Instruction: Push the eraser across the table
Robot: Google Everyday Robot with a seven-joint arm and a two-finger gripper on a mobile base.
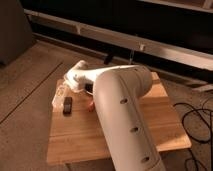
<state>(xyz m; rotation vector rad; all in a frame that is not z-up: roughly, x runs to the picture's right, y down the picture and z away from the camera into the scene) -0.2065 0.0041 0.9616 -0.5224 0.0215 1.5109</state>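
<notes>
The pale two-finger gripper (61, 96) sits low over the left edge of the table, toward the far-left corner; whether it is parted or closed cannot be determined. Just beside it, on the near side, the small slim black rectangular eraser (67, 105) lies flat on the wood, close to the left edge, with its long axis running roughly parallel to that edge. It is not touching the gripper. A thin orange object (90, 105) lies on the surface a little to the right of the eraser, partly hidden by the arm. The large white jointed robot arm (120, 107) extends from the near-right foreground diagonally across the light brown square wooden plank table (80, 137) toward the far-left corner, covering much of the centre.
</notes>
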